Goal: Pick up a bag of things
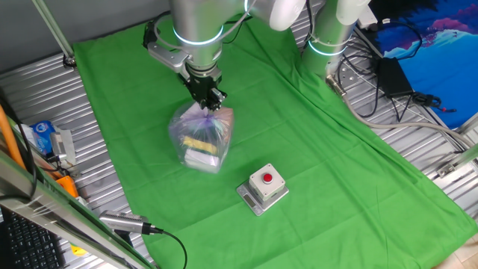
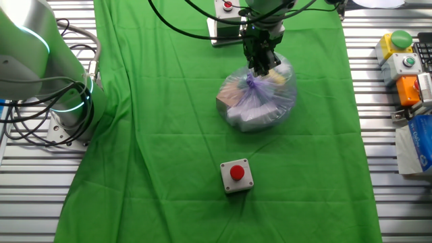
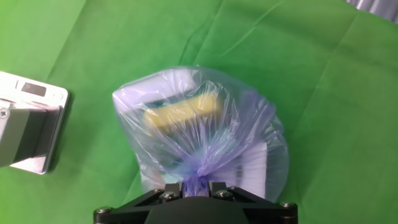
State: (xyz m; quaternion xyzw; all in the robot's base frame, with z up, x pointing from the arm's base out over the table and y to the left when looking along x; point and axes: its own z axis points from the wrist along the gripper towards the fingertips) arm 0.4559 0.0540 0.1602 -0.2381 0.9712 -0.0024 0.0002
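My gripper points straight down, its two fingers pinched closed on the gathered purple neck of the bag of things, which sits near the middle of the green cloth with a grey box with a red button close by. The bag looks soft, thin and slippery, probably light, with a yellow item and a white item loose inside, so that twisted neck seems the surest hold. My arm stands upright above it.
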